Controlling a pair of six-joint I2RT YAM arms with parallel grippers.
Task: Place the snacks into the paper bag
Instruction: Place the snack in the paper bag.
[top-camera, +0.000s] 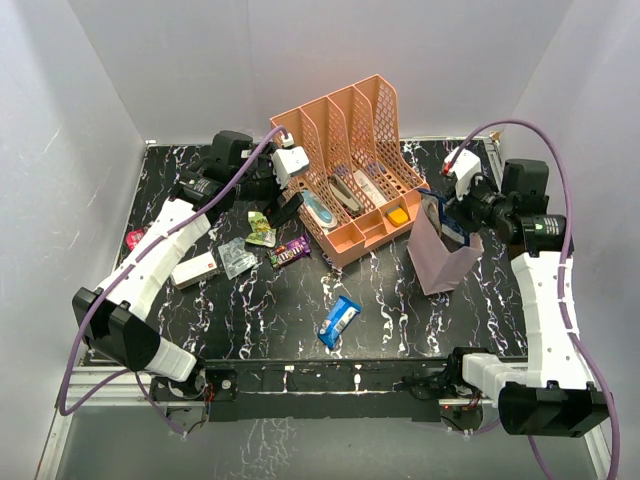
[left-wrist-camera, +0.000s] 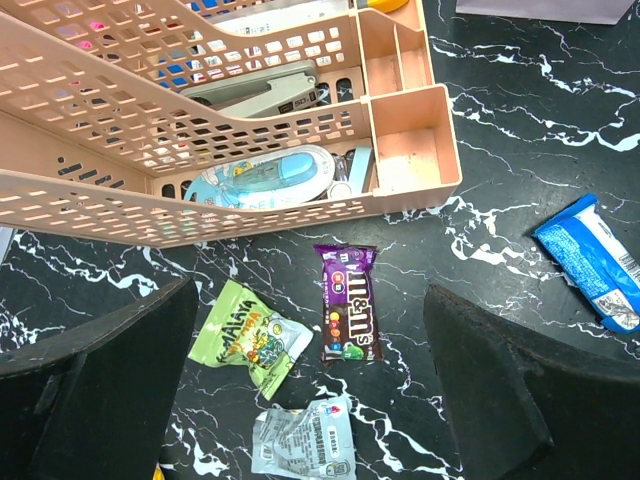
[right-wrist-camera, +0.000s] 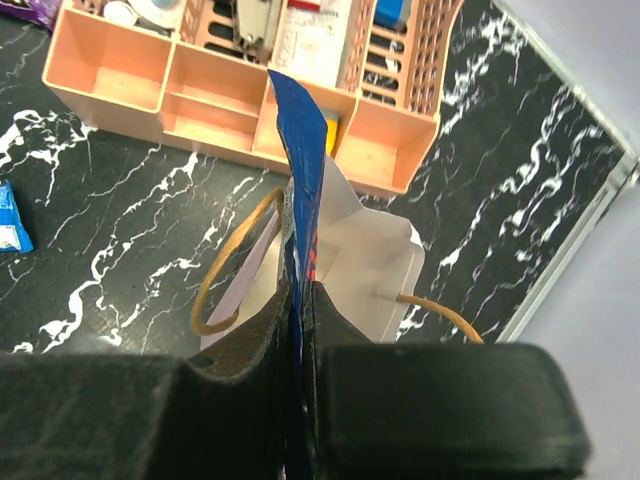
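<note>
Jaws, right: the right gripper (right-wrist-camera: 300, 300) is clamped flat on the crisp bag (right-wrist-camera: 303, 170), which it holds edge-on, likely so that it slips in thin side first.
Jaws, left: the left gripper (left-wrist-camera: 310, 380) is spread wide and holds nothing. It straddles loose packets, which looks like a line-up for the next pick.
Crisp bag: over the mouth of the paper bag (right-wrist-camera: 370, 260), not yet released. The fingers hide its lower end, so I can't tell how deep it sits.
Paper bag: stands open on the table (top-camera: 400, 320), just beside the right front corner of the organiser (top-camera: 350, 130). Its handles flop outward, leaving the mouth free.
Loose snacks: the purple packet (left-wrist-camera: 347, 303), green packet (left-wrist-camera: 255, 340) and clear packet (left-wrist-camera: 303, 440) lie flat in front of the organiser, near each other but apart. The blue bar (top-camera: 339, 321) lies alone mid-table. The pink packet (top-camera: 133, 238) is at the far left edge.
Right wrist only: shows the pinch and the bag's mouth.
Left wrist only: shows the gaps between the packets.
Top only: shows the whole layout and the pink packet.
</note>
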